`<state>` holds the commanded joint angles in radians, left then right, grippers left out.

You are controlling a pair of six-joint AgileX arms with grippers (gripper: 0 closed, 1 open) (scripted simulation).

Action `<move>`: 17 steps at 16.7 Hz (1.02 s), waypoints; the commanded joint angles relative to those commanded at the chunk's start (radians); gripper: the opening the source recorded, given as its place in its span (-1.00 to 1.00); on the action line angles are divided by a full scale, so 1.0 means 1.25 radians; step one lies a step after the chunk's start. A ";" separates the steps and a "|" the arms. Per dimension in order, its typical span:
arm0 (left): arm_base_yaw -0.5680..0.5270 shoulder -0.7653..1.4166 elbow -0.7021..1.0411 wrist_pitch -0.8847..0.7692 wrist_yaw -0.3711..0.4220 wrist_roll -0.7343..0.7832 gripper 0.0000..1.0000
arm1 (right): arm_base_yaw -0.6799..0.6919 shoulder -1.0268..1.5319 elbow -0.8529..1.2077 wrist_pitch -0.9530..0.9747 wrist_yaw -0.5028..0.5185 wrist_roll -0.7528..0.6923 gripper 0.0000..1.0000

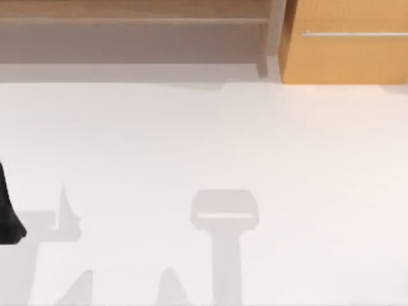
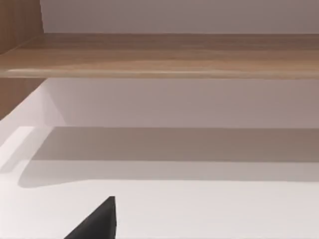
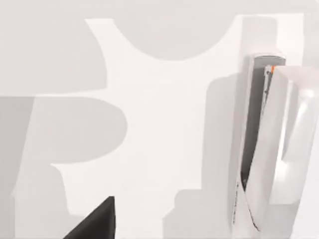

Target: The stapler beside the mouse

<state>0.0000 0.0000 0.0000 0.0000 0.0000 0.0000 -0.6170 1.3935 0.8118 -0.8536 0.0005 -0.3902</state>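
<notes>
A white stapler [image 3: 264, 149] with a grey inside and a small orange detail lies on the white table, in the right wrist view. A dark corner of my right gripper [image 3: 94, 221] juts in near it, apart from the stapler. At the table's left edge in the top view stands my left arm [image 1: 9, 217], a dark shape. A dark corner of my left gripper [image 2: 94, 221] hangs over bare table in the left wrist view, facing the wooden shelf. The mouse is out of view.
A wooden shelf [image 1: 134, 19] runs along the back of the table, with an orange cabinet [image 1: 344, 44] at the back right. Grey shadows lie on the white table [image 1: 204, 140] near its front edge.
</notes>
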 joint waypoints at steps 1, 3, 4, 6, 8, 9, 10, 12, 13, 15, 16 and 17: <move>0.000 0.000 0.000 0.000 0.000 0.000 1.00 | -0.018 0.037 0.025 -0.023 -0.001 -0.011 1.00; 0.000 0.000 0.000 0.000 0.000 0.000 1.00 | -0.044 0.093 0.062 -0.056 -0.002 -0.026 1.00; 0.000 0.000 0.000 0.000 0.000 0.000 1.00 | -0.052 0.109 0.073 -0.065 -0.003 -0.031 1.00; 0.000 0.000 0.000 0.000 0.000 0.000 1.00 | -0.056 0.118 0.079 -0.070 -0.003 -0.034 1.00; 0.000 0.000 0.000 0.000 0.000 0.000 1.00 | -0.056 0.118 0.079 -0.070 -0.003 -0.034 1.00; 0.000 0.000 0.000 0.000 0.000 0.000 1.00 | -0.052 0.116 0.077 -0.068 -0.003 -0.033 1.00; 0.000 0.000 0.000 0.000 0.000 0.000 1.00 | -0.052 0.117 0.074 -0.066 -0.003 -0.032 1.00; 0.000 0.000 0.000 0.000 0.000 0.000 1.00 | -0.053 0.133 0.056 -0.035 -0.003 -0.031 1.00; 0.000 0.000 0.000 0.000 0.000 0.000 1.00 | -0.053 0.145 0.042 -0.008 -0.003 -0.031 1.00; 0.000 0.000 0.000 0.000 0.000 0.000 1.00 | -0.053 0.172 0.012 0.060 -0.003 -0.030 1.00; 0.000 0.000 0.000 0.000 0.000 0.000 1.00 | -0.053 0.185 -0.002 0.084 -0.003 -0.030 1.00; 0.000 0.000 0.000 0.000 0.000 0.000 1.00 | -0.054 0.194 -0.012 0.100 -0.003 -0.030 1.00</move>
<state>0.0000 0.0000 0.0000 0.0000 0.0000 0.0000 -0.6839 1.6366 0.7963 -0.7283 -0.0035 -0.4280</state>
